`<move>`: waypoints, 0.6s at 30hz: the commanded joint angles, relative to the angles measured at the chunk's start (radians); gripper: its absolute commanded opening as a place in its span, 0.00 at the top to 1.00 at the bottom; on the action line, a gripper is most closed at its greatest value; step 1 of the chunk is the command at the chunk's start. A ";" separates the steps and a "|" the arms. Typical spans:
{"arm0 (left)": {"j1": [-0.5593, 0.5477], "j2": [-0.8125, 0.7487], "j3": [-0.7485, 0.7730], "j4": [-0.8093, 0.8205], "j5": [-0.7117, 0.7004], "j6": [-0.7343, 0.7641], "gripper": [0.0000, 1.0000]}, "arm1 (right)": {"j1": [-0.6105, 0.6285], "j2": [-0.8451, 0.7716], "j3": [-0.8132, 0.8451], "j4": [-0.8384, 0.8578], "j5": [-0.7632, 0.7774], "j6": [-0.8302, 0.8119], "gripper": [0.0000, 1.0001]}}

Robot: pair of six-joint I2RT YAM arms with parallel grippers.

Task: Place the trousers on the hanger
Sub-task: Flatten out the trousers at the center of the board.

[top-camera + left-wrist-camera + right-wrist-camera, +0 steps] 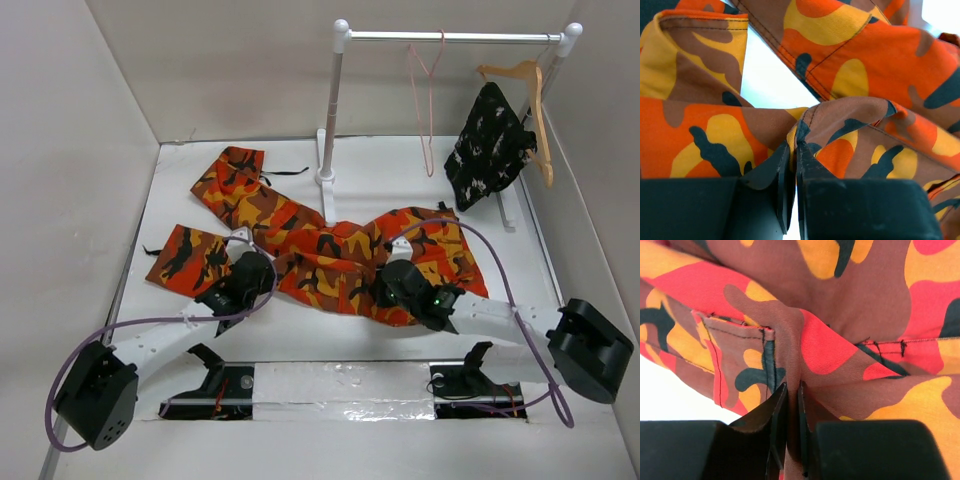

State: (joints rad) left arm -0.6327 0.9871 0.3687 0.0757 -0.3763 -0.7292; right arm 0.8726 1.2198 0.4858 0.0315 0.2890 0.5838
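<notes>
The camouflage trousers (pixel 330 250) lie spread across the white table, legs running to the back left. My left gripper (pixel 262 268) is down at their left part, shut on a pinched fold of the trousers (pixel 805 120) between its fingers (pixel 782 165). My right gripper (pixel 385 285) is down on the waist part at the right, shut on a raised ridge of the trousers (pixel 790 340) next to a stitched seam. The pink wire hanger (pixel 428 100) hangs from the rail (pixel 455 37) at the back, well away from both grippers.
A white rack post (pixel 330 110) stands on the table just behind the trousers. A wooden hanger (pixel 535 105) with a black speckled garment (pixel 488 145) hangs at the rail's right end. Walls close in the left, back and right sides.
</notes>
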 commanded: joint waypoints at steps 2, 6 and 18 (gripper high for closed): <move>0.005 -0.108 0.019 -0.072 0.004 -0.004 1.00 | 0.094 -0.097 -0.042 -0.090 0.130 0.143 0.87; 0.005 -0.263 0.048 -0.206 -0.048 -0.051 1.00 | 0.143 -0.167 -0.087 -0.159 0.147 0.223 0.87; 0.244 -0.168 0.197 -0.082 0.023 -0.064 0.21 | 0.195 -0.446 -0.150 -0.268 0.145 0.295 0.55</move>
State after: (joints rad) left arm -0.4786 0.7448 0.4984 -0.1028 -0.4099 -0.7959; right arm 1.0603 0.8368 0.3164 -0.1871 0.3843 0.8650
